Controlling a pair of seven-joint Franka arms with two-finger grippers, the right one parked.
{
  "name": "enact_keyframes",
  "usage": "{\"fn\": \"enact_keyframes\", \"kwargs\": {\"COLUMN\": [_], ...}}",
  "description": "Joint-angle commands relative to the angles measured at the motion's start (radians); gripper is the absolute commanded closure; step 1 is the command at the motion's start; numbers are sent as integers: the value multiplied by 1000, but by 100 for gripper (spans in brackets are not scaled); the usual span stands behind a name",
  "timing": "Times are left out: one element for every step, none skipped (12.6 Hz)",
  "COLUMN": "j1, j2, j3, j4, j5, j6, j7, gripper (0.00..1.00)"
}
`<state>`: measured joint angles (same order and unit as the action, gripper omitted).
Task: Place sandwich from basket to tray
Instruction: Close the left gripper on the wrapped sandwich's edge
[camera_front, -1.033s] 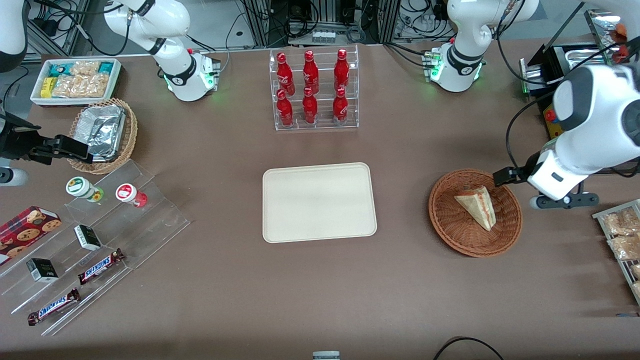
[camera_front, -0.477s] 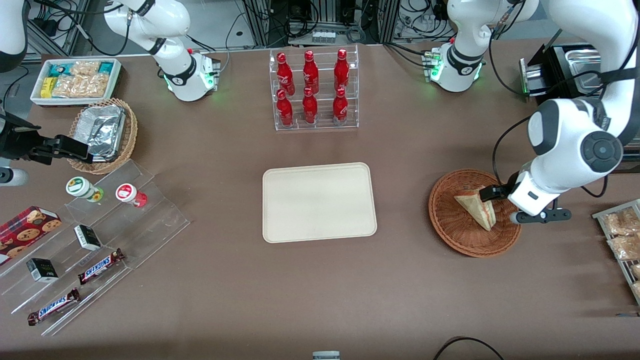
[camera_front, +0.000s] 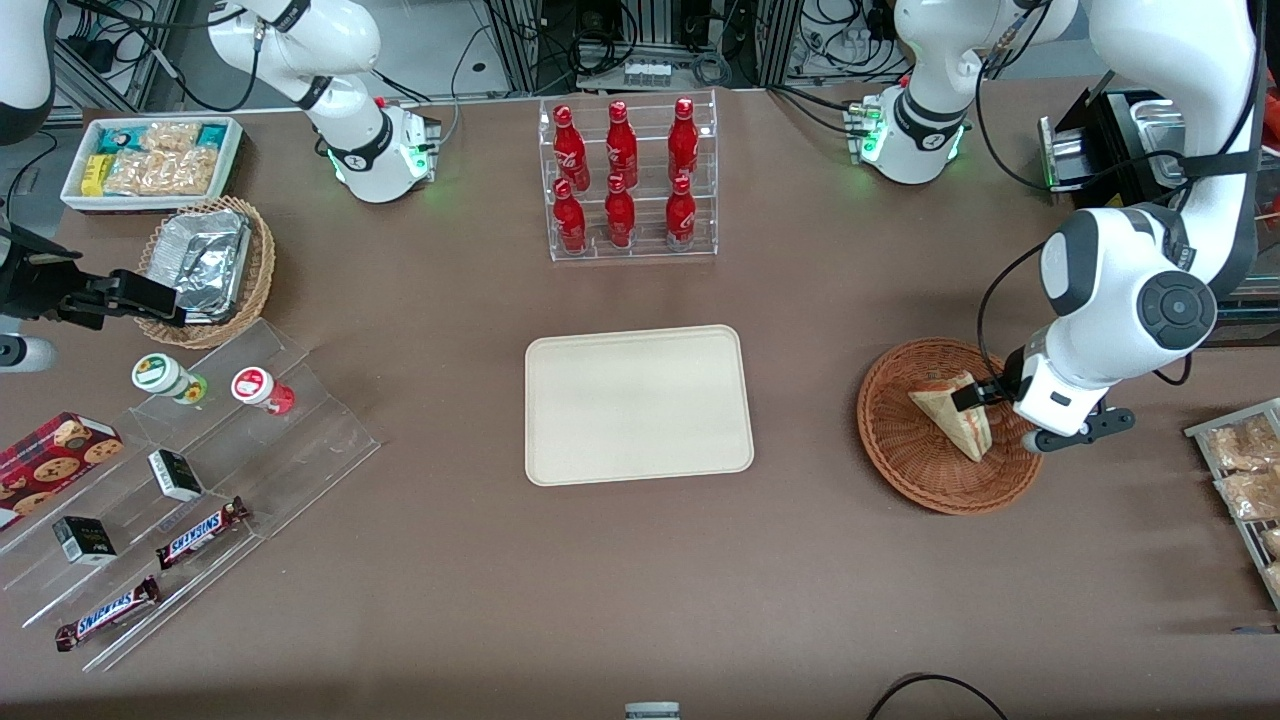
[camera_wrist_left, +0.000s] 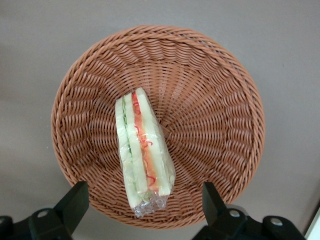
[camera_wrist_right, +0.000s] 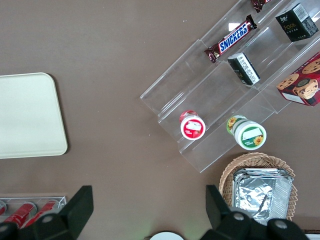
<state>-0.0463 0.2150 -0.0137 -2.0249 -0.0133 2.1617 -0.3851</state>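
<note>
**Over the basket: pincer spread, sandwich not yet touched**

Above the basket (camera_wrist_left: 200, 135) the pincer (camera_wrist_left: 145, 207) hangs with its fingers (camera_wrist_left: 75, 202) spread wide, one to each side of the sandwich's wrapped end, nothing between them yet. The sandwich (camera_wrist_left: 142, 150) lies inside the basket, resting on the slope of the weave rather than flat on the floor. The tray (camera_front: 638, 403) sits bare mid-worktop, well apart from the basket, toward the parked arm's end.

Risks, as judged from here:
- Wedge leans on a sloped wall; fingers closing from above may meet it unevenly and roll or tip it instead of gripping.
- Clear film wrap looks slick and crinkled at the end; a pinch on loose film alone could slip out during the carry.
- Soft bread: too hard a squeeze would crush the layers.
- Descent too deep could jab a fingertip into the wicker, dragging or lifting the light basket.

Materials and shapes:
- Basket: round, shallow, reddish-brown wicker, ribs radiating from the centre, braided rim.
- Sandwich: triangular wedge, pale bread, green and red filling strips along the cut edge, glossy film bunched at one end.
- Tray: flat, cream, rounded corners, low rim, matte.
- Worktop (camera_front: 450, 560): dull brown, smooth.
</note>
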Motion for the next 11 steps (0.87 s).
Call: {"fn": "enact_keyframes", "kwargs": {"j1": [-3, -4, -4, -4, -3, -1, -1, -1, -1, -1, -3], "j2": [-29, -29, -26, -29, -42, -48, -49, -51, -49, -48, -45], "j3": [3, 3, 3, 3, 3, 3, 3, 3, 3, 3, 3], "j4": [-69, -84, -98, -119, -154, -164, -169, -173, -176, -181, -182], "j5": [4, 6, 6, 6, 4, -4, -8, -8, -10, -13, -14], "j6": [75, 101, 116, 151, 188, 199, 199, 199, 199, 202, 204], "j7": [-145, -182, -217, -248, -254, -258, -264, -285, -297, -301, -302], "gripper": [0, 0, 0, 0, 0, 0, 0, 0, 0, 0, 0]}}
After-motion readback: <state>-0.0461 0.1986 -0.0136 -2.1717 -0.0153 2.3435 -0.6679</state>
